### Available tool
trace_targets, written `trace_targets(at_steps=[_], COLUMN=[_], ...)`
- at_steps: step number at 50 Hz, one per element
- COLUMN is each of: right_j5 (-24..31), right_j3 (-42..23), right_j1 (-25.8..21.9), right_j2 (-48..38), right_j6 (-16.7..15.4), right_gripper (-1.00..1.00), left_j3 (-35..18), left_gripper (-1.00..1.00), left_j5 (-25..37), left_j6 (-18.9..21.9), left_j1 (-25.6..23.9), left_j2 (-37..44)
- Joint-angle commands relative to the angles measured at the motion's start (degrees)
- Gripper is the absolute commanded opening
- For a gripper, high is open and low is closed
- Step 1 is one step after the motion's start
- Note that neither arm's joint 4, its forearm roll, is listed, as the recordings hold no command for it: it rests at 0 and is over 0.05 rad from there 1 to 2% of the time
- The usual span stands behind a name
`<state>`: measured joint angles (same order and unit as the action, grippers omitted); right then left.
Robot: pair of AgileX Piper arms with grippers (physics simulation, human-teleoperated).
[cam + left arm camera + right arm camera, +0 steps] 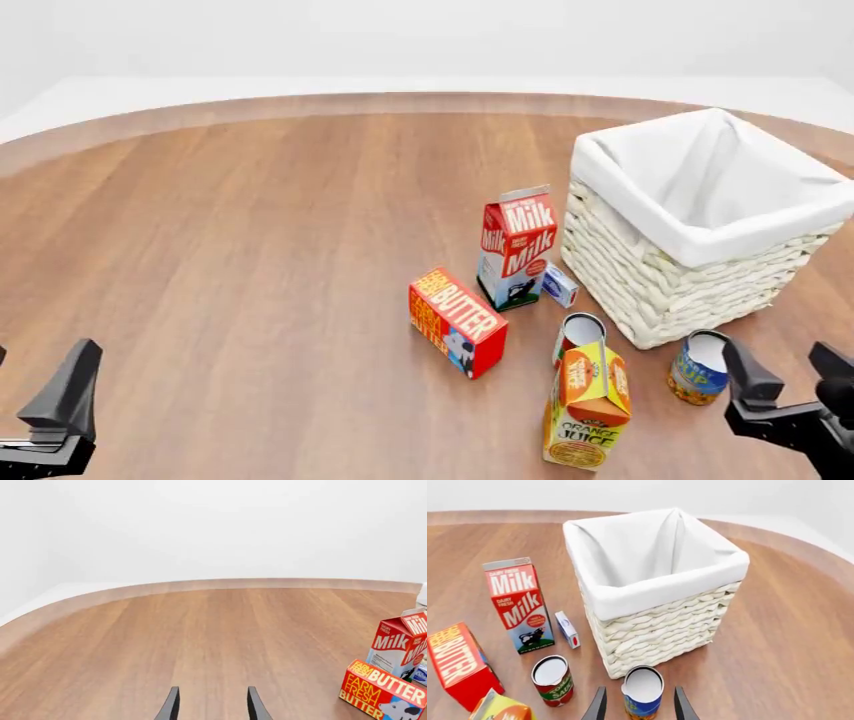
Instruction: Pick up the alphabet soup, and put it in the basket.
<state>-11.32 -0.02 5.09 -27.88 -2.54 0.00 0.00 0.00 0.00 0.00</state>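
The alphabet soup (698, 368) is a small blue-labelled can with a pale top, standing upright on the table just in front of the basket (667, 290). The basket is a large whitish wicker one with white cloth lining. In the right wrist view the can (642, 692) stands just ahead of the fingertips, with the basket (660, 625) behind it. My right gripper (790, 375) is open and empty, close to the can's right side and not touching it; it also shows in the right wrist view (640, 707). My left gripper (34, 380) is open and empty, far off at the near left, also in its own wrist view (213, 707).
A red-and-white can (579, 335) and an orange juice carton (587, 405) stand left of the soup. A milk carton (517, 247), a small white-blue box (559, 285) and a butter box (457, 322) stand left of the basket. Bare wooden table (240, 230) fills the left half.
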Motion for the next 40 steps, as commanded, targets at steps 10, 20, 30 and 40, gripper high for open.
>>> trace_targets(at_steps=[10, 20, 30, 40], right_j5=[-6.5, -7.7, -9.4, -13.3], right_j3=[0.0, 0.0, 0.0, 0.0], right_j1=[0.5, 0.3, 0.6, 0.8], right_j2=[-8.3, -10.4, -13.4, -18.0], right_j6=[0.6, 0.4, -0.2, -0.5], right_gripper=[1.00, 1.00, 1.00, 1.00], left_j3=[0.0, 0.0, 0.0, 0.0], left_gripper=[1.00, 1.00, 1.00, 1.00], left_j5=[0.0, 0.0, 0.0, 0.0], left_j6=[0.0, 0.0, 0.0, 0.0], left_j1=[0.0, 0.0, 0.0, 0.0], left_j2=[0.0, 0.0, 0.0, 0.0])
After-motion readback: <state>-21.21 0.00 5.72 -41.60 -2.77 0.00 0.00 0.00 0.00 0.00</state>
